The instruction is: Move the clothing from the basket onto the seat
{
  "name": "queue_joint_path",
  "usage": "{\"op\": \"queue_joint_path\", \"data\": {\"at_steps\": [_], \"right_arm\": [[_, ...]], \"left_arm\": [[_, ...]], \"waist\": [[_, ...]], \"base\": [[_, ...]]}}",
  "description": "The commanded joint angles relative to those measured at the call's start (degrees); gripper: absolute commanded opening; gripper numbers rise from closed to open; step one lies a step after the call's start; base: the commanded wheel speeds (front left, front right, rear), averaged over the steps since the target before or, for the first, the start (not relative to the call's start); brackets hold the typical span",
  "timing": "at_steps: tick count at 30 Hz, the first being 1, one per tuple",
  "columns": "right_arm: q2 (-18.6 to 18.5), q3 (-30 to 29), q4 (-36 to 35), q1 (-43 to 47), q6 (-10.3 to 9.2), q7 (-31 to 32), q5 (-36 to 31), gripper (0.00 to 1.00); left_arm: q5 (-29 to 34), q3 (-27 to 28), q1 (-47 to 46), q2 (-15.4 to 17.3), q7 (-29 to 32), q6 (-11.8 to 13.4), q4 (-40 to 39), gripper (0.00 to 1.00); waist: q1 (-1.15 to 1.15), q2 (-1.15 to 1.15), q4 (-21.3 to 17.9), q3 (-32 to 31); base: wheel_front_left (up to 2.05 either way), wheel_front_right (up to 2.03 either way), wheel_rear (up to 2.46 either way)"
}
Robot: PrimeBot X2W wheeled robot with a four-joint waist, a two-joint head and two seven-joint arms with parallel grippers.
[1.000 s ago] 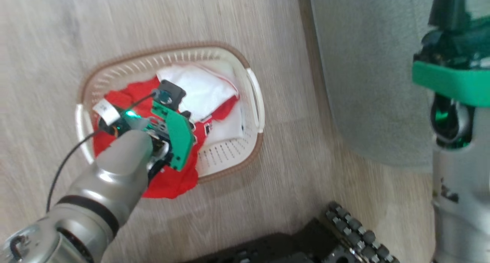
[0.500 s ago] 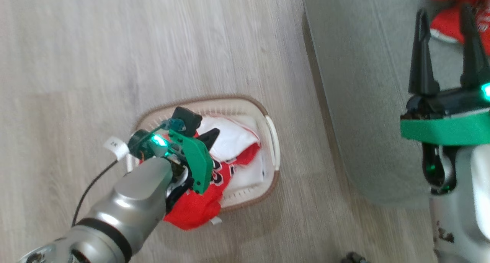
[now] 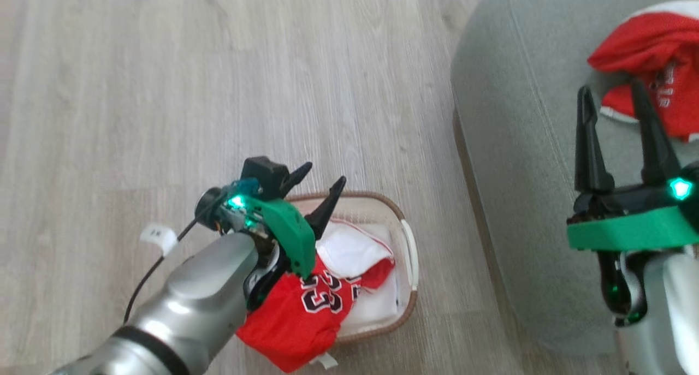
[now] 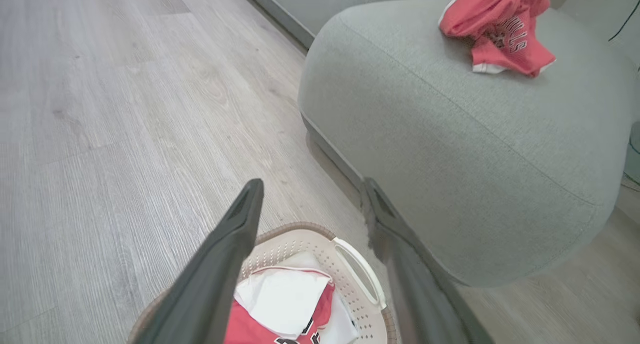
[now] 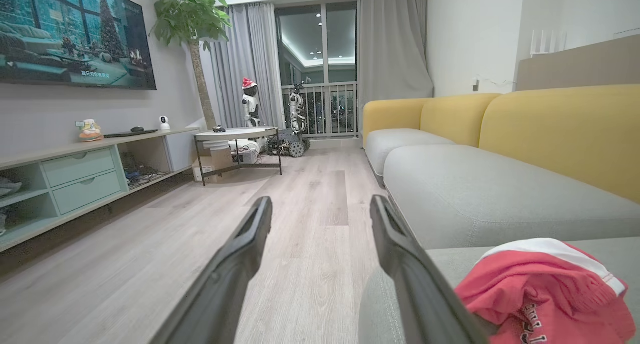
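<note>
The cream basket stands on the wood floor beside the grey-green seat. Red clothing with a black 23 and white lining lies in it and hangs over its near rim. My left gripper hovers over the basket's far rim, open, with nothing between its fingers; in the left wrist view the left gripper points past the basket toward the seat. A second red jersey lies crumpled on the seat. My right gripper is open just short of it, and the jersey sits to its right.
Pale wood floor stretches left of the basket. Along the room run a long sofa with yellow backs, a low TV cabinet, a round table, a potted tree and small robots by the window.
My left gripper has opened and its fingers have risen out of the clothing in the basket. The head camera has shifted, bringing the seat's jersey into view.
</note>
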Motion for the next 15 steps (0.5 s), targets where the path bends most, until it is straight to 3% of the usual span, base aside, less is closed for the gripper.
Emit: {"op": "queue_joint_path", "data": {"at_steps": [1,7,15], "right_arm": [[-0.8,1.2,-1.7,0.5,-0.02,0.4,0.4,1.0],[-1.1,0.7,-2.0,3.8,-0.02,1.0,0.9,1.0],[-1.1,0.5,-2.6,7.8,-0.02,1.5,1.6,1.0]], "left_arm": [[0.3,2.4,-0.1,2.4,-0.8,1.1,-3.0,1.0],[1.0,6.0,3.1,7.4,-0.9,5.7,-13.1,1.0],[0.0,10.9,9.5,17.1,-0.8,13.3,-28.3,1.0]], "waist": [[0.01,-0.01,1.1,-2.4],[0.01,-0.01,2.6,-6.2],[0.01,-0.01,4.3,-9.2]], "base": [[0.0,0.0,0.0],[0.0,0.0,0.0],[0.0,0.0,0.0]]}}
